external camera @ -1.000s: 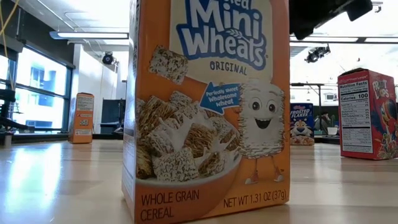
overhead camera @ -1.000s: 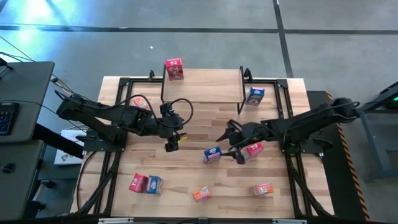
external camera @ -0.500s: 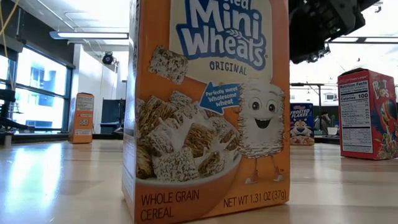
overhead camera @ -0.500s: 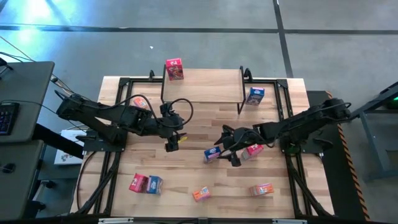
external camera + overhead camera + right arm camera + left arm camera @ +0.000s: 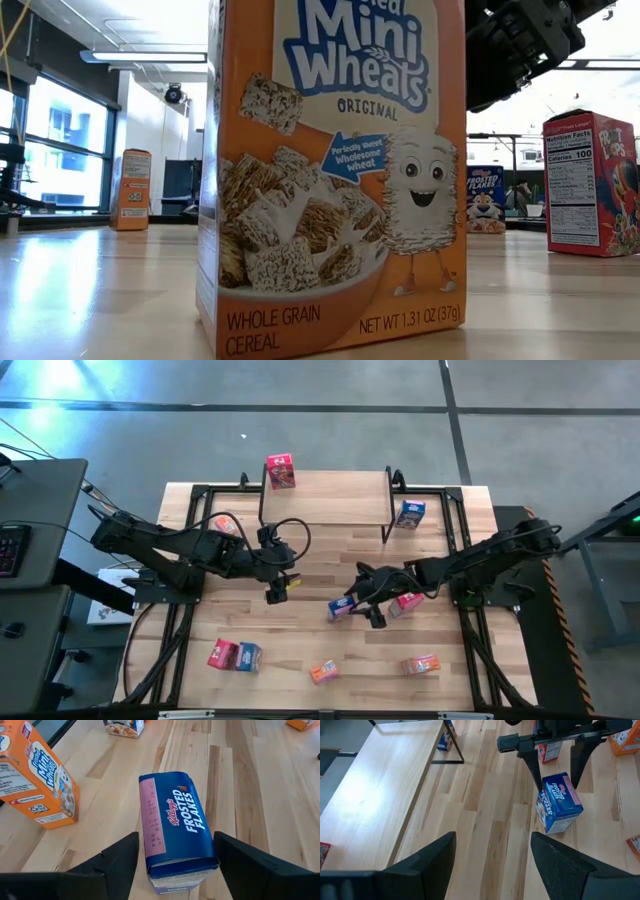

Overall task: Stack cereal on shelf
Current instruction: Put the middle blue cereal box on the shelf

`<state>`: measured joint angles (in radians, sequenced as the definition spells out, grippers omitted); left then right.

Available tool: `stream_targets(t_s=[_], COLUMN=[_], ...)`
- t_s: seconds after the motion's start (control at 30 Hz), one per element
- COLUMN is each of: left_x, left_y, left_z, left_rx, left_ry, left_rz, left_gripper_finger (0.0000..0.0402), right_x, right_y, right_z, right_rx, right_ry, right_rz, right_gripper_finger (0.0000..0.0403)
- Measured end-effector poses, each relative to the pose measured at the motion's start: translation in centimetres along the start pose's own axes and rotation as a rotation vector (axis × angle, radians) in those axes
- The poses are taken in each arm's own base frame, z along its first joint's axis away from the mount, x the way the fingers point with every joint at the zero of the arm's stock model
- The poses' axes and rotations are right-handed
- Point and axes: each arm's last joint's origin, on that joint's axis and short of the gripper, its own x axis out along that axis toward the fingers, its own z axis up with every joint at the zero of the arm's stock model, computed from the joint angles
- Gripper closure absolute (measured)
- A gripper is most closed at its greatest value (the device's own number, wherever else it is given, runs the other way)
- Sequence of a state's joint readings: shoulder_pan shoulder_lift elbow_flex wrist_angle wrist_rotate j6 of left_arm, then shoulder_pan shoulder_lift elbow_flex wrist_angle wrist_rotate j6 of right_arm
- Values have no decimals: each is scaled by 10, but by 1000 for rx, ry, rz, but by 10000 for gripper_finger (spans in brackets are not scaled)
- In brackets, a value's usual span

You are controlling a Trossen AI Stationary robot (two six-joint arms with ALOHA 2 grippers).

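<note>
Right gripper (image 5: 358,603): lowered over the small blue Frosted Flakes cardboard box (image 5: 176,822), dark fingers spread on both sides of it, not yet pressing the walls.
Left gripper (image 5: 277,589): waiting on the other side of the blue box, toward the table's left; fingers (image 5: 432,860) apart, holding nothing.
Blue box, place: lying on its side on the large wooden tabletop (image 5: 310,555), near the middle, with a narrow printed side facing up.
Shelf: low riser with light wooden plank top and thin black legs (image 5: 325,497), well apart from the blue box, at the far edge; a pink-red box on the plank top.
Other cereal: pink-red box (image 5: 407,601) just beside the blue box, on the side away from the left gripper; orange Mini Wheats box (image 5: 37,777) near it; remaining boxes scattered farther off.
Handling, as judged: light, thin cardboard, stiff enough at the edges but easy to dent on the broad faces; smooth print probably a little slippery.
Where to hold: across the two broad faces, near the middle of the length, with gentle pressure only.
Risk: box turning or sliding out when lifted off centre.
</note>
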<state>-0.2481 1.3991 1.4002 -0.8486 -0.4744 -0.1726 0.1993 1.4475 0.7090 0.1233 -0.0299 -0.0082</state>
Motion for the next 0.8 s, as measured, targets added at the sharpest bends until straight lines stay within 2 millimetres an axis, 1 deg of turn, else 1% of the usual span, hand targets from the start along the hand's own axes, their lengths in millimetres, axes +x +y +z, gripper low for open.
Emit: stream_targets(t_s=[0.5, 0.7, 0.8], left_x=[0, 0, 0], left_y=[0, 0, 0], left_z=[0, 0, 0], left_rx=[0, 0, 0], left_ry=[0, 0, 0], left_rz=[0, 0, 0], left_gripper_finger=[153, 153, 153], right_x=[0, 0, -1], right_y=[0, 0, -1], right_z=[0, 2, 11], right_rx=[0, 0, 7], right_ry=[2, -16, -36], right_rz=[1, 0, -2], right_gripper_finger=[235, 243, 244])
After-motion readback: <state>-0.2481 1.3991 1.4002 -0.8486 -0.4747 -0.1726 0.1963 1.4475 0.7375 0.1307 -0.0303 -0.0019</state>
